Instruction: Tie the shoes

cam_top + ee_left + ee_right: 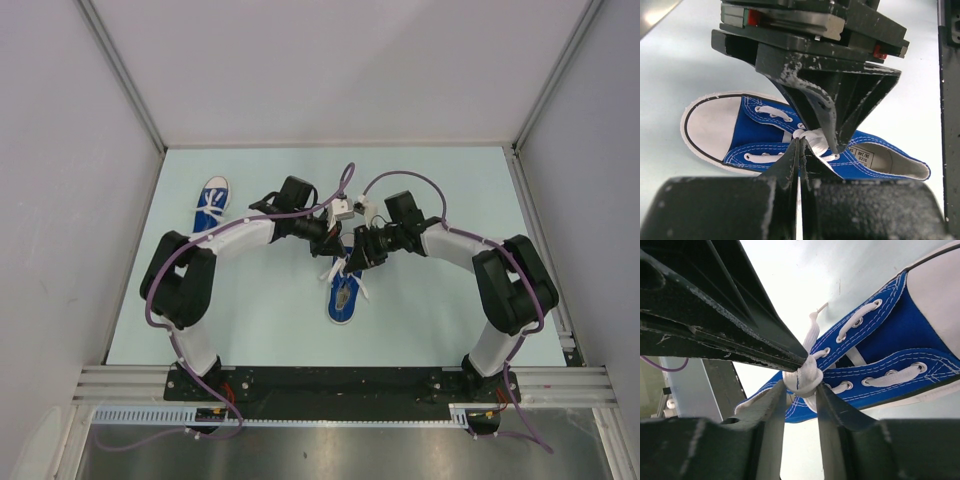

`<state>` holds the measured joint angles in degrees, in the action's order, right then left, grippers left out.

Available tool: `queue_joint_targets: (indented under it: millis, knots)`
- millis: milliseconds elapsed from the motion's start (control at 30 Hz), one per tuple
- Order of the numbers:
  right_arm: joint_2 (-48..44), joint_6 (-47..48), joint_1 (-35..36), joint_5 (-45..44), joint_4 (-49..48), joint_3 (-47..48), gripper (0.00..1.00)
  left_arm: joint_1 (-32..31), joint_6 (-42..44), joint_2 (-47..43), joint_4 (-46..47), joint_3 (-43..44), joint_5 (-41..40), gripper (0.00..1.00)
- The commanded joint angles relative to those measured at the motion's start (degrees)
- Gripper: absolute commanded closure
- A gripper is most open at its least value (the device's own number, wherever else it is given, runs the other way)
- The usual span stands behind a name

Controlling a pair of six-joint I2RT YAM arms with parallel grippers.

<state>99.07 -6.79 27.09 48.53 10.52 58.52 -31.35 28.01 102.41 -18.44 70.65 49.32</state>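
One blue shoe [342, 297] with a white toe cap lies mid-table under both grippers; the other shoe [211, 205] lies at the back left. In the left wrist view my left gripper [801, 144] is shut, its tips pinching the white lace [813, 137] above the shoe [760, 131]. In the right wrist view my right gripper [801, 388] has a bunched wad of lace [803, 376] pressed between its fingers [776, 399], over the eyelets of the shoe [900, 340]. The left gripper's tips meet the same wad from the upper left. Seen from above, the left gripper [338, 250] and right gripper [356, 262] touch tip to tip.
The pale green tabletop [260, 320] is boxed in by white walls and metal rails [340, 383]. Purple cables [345, 180] arch over both wrists. Loose lace ends [328, 272] trail to the left of the middle shoe.
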Motion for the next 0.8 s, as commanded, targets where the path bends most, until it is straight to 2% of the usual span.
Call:
queue_joint_targets:
  millis: [0,200,300,500,767]
  knots:
    - [-2.55,0.55,-0.37,1.65,0.55,1.07,0.62,0.24,3.28,-3.01,0.51,0.45,2.8,1.0]
    - [-4.23,-1.74,-3.53,2.35,-1.73,1.07,0.6,0.24,3.63,-3.1,0.51,-0.16,3.24,1.0]
    - [-4.15,-2.7,-4.15,2.53,-3.92,1.07,0.61,0.24,3.37,-3.01,0.51,0.1,3.33,1.0]
    - [-2.13,-4.38,-3.54,1.74,-6.65,1.07,0.74,0.24,3.37,-2.83,0.33,0.54,3.33,1.0]
    - [0.07,-2.89,-1.87,1.04,-5.52,1.07,0.75,0.24,2.58,-2.22,0.33,1.15,3.24,1.0]
